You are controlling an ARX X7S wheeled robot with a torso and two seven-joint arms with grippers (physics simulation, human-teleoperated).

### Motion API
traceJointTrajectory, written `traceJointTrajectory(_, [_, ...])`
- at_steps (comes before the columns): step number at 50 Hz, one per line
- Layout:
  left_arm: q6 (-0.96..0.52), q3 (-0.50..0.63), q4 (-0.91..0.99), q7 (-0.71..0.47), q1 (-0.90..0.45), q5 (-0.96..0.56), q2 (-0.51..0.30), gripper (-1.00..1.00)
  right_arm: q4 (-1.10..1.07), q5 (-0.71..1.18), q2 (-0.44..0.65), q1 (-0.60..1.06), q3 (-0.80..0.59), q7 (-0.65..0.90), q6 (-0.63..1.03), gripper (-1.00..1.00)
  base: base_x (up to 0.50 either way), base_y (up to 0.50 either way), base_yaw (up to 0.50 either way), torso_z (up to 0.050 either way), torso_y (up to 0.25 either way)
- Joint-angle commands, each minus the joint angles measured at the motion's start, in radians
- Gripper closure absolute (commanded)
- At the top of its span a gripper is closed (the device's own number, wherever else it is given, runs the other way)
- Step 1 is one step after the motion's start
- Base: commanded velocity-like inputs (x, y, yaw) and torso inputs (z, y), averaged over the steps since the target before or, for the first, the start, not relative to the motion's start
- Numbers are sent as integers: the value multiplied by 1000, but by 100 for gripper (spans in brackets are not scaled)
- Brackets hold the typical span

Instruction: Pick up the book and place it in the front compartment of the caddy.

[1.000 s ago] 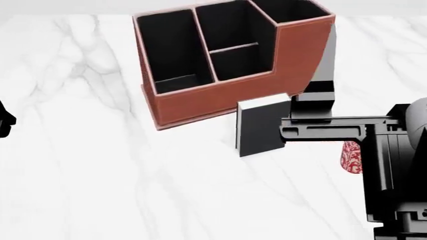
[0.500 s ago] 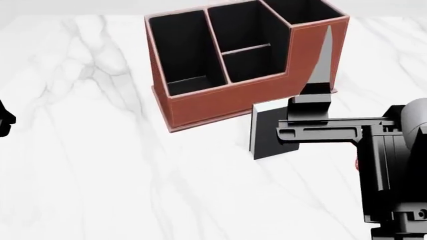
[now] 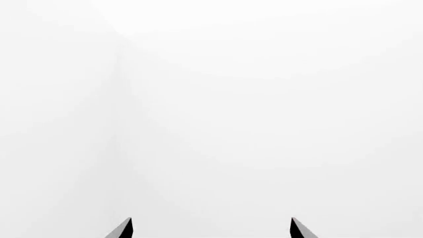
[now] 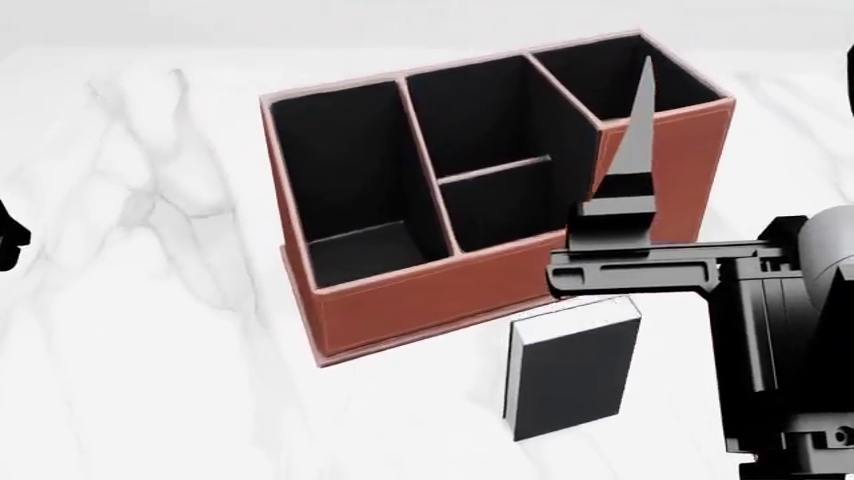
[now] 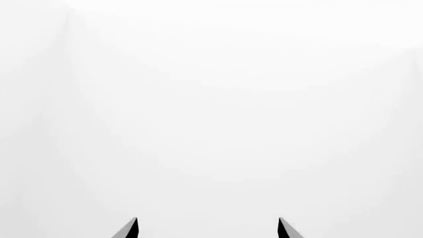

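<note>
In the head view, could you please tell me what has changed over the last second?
The view shifted: the caddy looms larger and the book sits lower, in front of it, no longer overlapped by the right tool. The mug is out of view. The book is still upright on the table, ungrasped.

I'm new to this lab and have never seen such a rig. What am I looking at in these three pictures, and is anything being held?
These are simulator renders of a two-armed robot. One picture comes from its head camera, looking down on a white marble table. There a reddish-brown caddy stands, with a black book upright before it. The dark machinery is the right arm; its right gripper shows only two spread fingertips in its wrist camera, gripping nothing. The left gripper looks the same.
</note>
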Motion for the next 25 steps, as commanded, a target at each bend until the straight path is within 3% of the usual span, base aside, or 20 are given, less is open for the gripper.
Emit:
traceJointTrajectory(1, [8,-19,-6,20,-1,20,15,-100,2,-24,-15,-3,22,-21,-11,-100,500,0,0,0,0])
traceJointTrajectory(25, [14,-8,-12,12,2,13,7,-100,10,-25,-6,-11,10,-13,-24,-100,500,0,0,0,1])
